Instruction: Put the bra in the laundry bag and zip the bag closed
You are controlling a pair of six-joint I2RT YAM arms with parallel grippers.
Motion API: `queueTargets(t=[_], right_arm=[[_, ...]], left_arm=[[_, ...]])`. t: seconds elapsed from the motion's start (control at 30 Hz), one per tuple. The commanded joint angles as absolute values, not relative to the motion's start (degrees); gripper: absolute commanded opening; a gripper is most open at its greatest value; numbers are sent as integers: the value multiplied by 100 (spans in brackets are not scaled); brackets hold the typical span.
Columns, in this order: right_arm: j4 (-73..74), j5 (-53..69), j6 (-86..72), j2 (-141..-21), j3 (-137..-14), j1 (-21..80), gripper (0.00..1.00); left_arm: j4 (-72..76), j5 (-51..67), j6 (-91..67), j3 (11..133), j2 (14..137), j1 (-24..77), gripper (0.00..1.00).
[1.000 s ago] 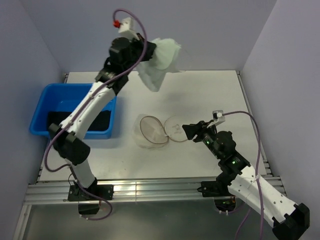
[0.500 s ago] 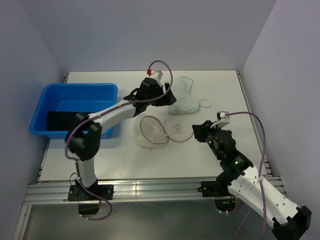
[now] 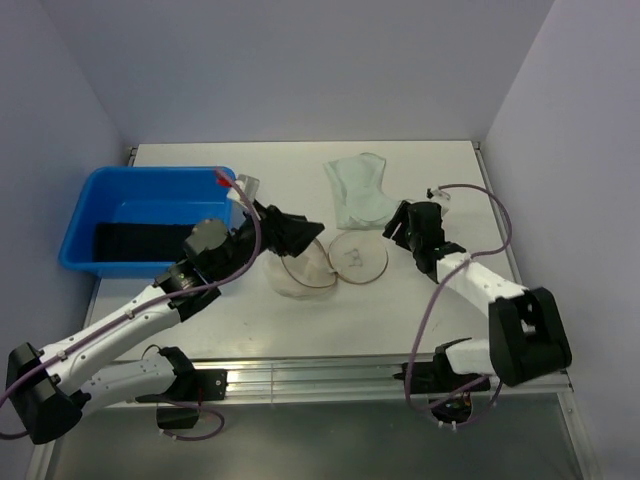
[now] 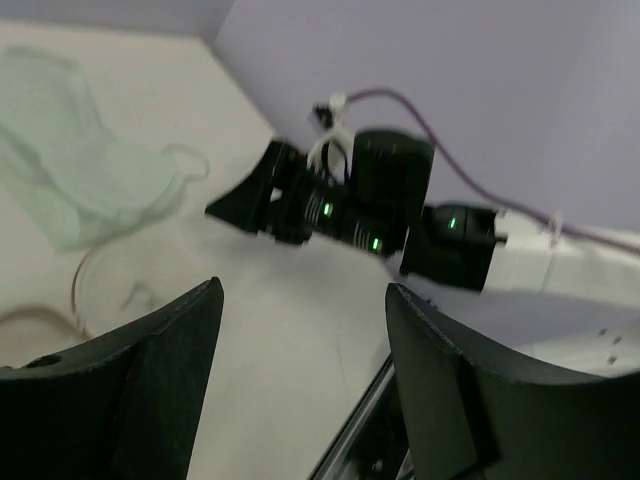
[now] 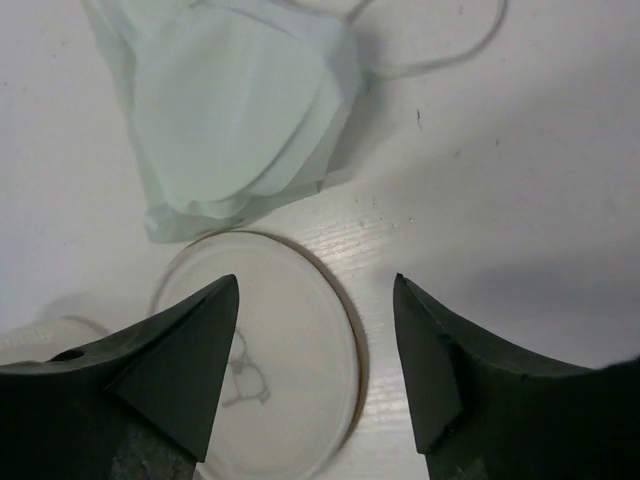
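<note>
Beyond the laundry bag's [image 3: 300,268] opened lid [image 3: 358,258], the bra [image 3: 358,190] lies flat on the table [image 3: 450,170] — folded, its long axis running from the back wall toward the arms, the rounded cup end nearest the lid. Neither arm holds anything — the right gripper [image 3: 395,226] hovers just beside the bra with fingers spread, and the left gripper [image 3: 308,235] gapes wide at the bag's far edge.

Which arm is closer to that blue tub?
Left. The left arm reaches past the blue tub's near right corner; the right arm sits well right, beyond the laundry bag.
</note>
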State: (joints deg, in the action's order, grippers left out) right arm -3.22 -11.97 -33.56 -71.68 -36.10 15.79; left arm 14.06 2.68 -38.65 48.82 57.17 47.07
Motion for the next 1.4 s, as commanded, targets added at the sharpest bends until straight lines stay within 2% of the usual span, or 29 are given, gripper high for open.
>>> queueTargets(t=[0.0, 0.3, 0.5, 0.6, 0.63, 0.67, 0.73, 0.8, 0.9, 0.93, 1.0, 1.03, 1.07, 1.13, 1.2, 1.37], right_arm=[[-1280, -582, -3944, -7865, -3894, 1380, 73], [-3083, -483, -5290, -9201, -3814, 1187, 73], [-3454, -580, -5862, -10115, -4139, 1055, 71], [-3691, -449, -5976, -10450, -4289, 967, 58], [-3744, -448, -5968, -10450, -4324, 941, 36], [-3883, -466, -5820, -10398, -4342, 932, 23], [-3902, -545, -5530, -10118, -4534, 923, 5], [-3684, -257, -4819, -9845, -4771, 888, 0], [-2894, 34, -3396, -9099, -5421, 870, 0], [-2648, 462, -3053, -8662, -5762, 879, 0], [-1814, 1104, -1938, -8211, -6115, 879, 0], [-1428, 1873, -1620, -7844, -6561, 940, 0], [-562, 2177, -999, -7692, -6826, 1019, 0], [364, 2443, -407, -7358, -7545, 1247, 0], [1726, 2417, 637, -7016, -7934, 1956, 0], [2528, 2995, 1001, -6250, -7989, 2232, 0]], left_arm=[[1064, 324, -3850, 4351, 5556, 4904, 72], [1336, 694, -3885, 3656, 5387, 5185, 72], [1354, 730, -3736, 3683, 5458, 5273, 72], [1292, 580, -3692, 3683, 5440, 5282, 72], [1248, 563, -3657, 3761, 5440, 5282, 72], [1109, 528, -3621, 3814, 5449, 5282, 73], [1002, 457, -3507, 3911, 5440, 5282, 73], [871, 291, -3402, 3990, 5414, 5282, 73], [555, 264, -3218, 4297, 5432, 5282, 75], [502, 264, -3191, 4446, 5414, 5282, 76], [448, 255, -3138, 4552, 5353, 5282, 77], [413, 264, -3120, 4657, 5326, 5282, 77], [370, 255, -3103, 4737, 5291, 5282, 78], [151, 237, -3059, 4973, 5247, 5282, 78], [-147, 168, -2954, 5202, 5107, 5282, 79], [-1166, 35, -2514, 5774, 4485, 5282, 81]])
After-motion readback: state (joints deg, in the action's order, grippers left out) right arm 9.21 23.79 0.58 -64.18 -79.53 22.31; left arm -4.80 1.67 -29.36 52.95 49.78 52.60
